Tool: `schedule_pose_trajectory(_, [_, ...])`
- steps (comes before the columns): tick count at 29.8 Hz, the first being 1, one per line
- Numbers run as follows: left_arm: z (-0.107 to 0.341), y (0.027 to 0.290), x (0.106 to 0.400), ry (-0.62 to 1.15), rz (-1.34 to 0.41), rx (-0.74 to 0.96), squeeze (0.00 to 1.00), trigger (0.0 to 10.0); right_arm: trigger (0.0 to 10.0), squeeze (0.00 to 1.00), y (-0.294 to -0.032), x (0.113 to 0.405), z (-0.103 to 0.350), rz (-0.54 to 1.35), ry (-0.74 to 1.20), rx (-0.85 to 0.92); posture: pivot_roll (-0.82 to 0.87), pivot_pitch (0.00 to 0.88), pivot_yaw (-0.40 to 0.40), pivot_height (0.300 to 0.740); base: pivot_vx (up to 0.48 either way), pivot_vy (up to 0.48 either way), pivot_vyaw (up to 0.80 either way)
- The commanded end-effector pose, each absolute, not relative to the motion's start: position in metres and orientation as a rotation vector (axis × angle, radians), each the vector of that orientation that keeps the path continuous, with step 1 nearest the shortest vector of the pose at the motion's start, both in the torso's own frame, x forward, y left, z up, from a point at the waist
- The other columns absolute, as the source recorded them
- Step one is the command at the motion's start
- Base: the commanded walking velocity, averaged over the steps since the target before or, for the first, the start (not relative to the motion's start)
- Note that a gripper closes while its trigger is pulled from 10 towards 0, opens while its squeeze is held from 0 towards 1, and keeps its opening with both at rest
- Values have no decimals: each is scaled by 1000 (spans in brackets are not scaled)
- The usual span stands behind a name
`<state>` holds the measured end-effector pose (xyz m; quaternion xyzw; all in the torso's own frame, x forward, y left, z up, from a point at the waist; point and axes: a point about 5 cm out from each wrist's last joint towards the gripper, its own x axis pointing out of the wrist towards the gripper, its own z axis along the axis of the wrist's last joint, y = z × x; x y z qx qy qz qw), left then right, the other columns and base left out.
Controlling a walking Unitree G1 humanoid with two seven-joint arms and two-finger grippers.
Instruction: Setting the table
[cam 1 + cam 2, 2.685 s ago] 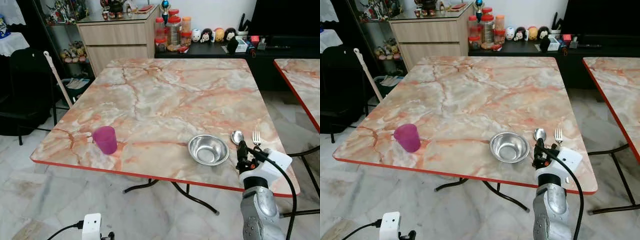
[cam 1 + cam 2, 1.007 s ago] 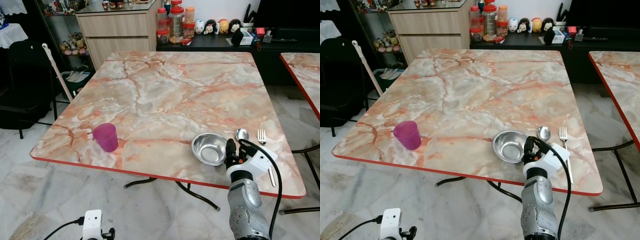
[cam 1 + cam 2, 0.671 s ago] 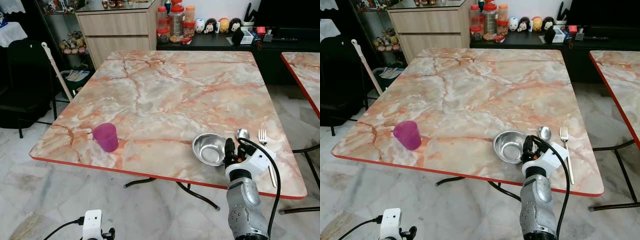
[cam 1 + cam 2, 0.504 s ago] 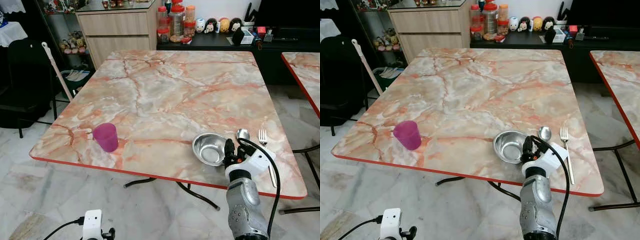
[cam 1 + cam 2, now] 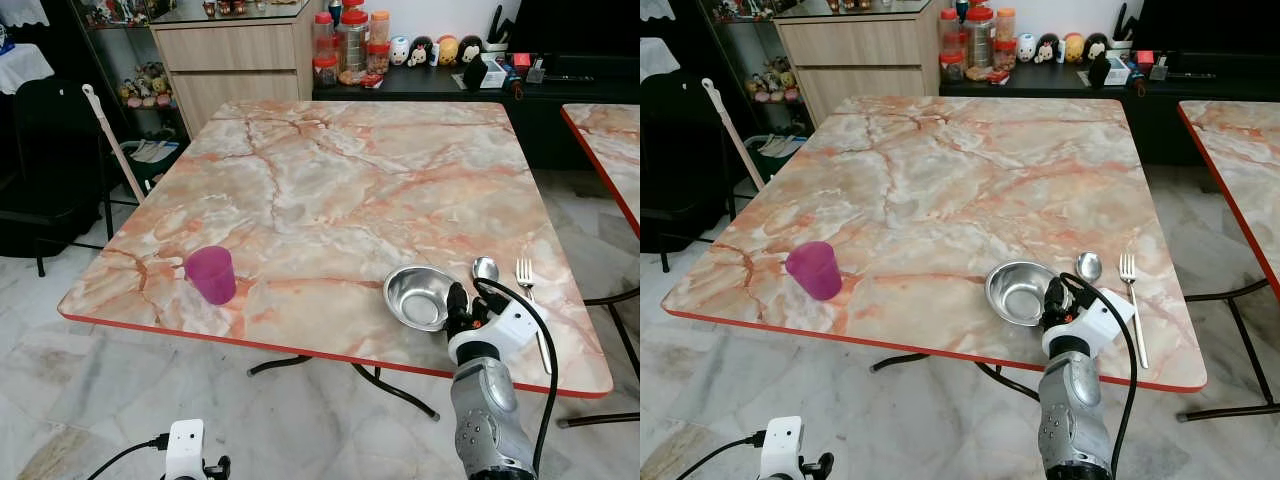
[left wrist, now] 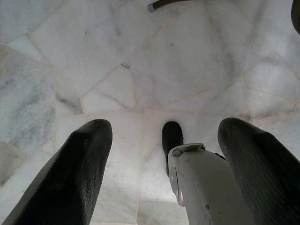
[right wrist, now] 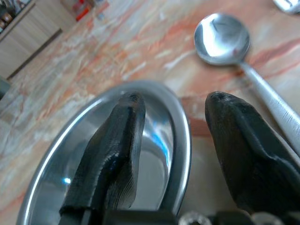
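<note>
Right gripper (image 7: 173, 136) spread wide astride the steel bowl (image 5: 419, 297) rim, one finger inside, spoon (image 5: 486, 270) just beside; left gripper (image 6: 165, 154) likewise spread, hanging over floor.

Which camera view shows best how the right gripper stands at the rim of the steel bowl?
The right wrist view: the right gripper is open and straddles the rim of the steel bowl, one finger inside, the other outside near the spoon. The two eye views show the bowl whole on the table, but the fingers look small there.
</note>
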<state>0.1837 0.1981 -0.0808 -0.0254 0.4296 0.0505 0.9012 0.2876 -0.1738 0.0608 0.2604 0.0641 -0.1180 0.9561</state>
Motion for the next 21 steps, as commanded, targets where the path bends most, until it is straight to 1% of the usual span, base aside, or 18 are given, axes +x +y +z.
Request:
schedule_pose_trajectory(1, [-81,203,182,897,115,-41,0,10000,10000,0,-168,289,56,-236,170,543,33,30,56,740,0,0,0])
schedule_pose_trajectory(11, [-81,202,183,898,115,-38,0,10000,10000,0,-167,291,56,-229,176,543,31,27,54,740,0,0,0])
schedule_pose_trajectory(12, [-81,202,183,897,115,-38,0,10000,4471,0,-167,291,57,-227,174,544,31,27,54,740,0,0,0])
schedule_pose_trajectory(13, [-81,202,183,897,114,-38,0,10000,3765,0,-167,291,57,-224,171,545,31,27,54,740,0,0,0])
schedule_pose_trajectory(14, [-81,202,183,896,114,-37,0,10000,706,0,-167,292,57,-224,170,544,31,27,53,740,0,0,0])
schedule_pose_trajectory(15, [-81,202,183,896,114,-38,0,10000,0,0,-167,292,58,-223,168,546,31,27,53,740,0,0,0])
schedule_pose_trajectory(21, [-80,202,184,896,115,-37,0,10000,0,0,-165,294,60,-213,160,548,33,24,52,740,0,0,0])
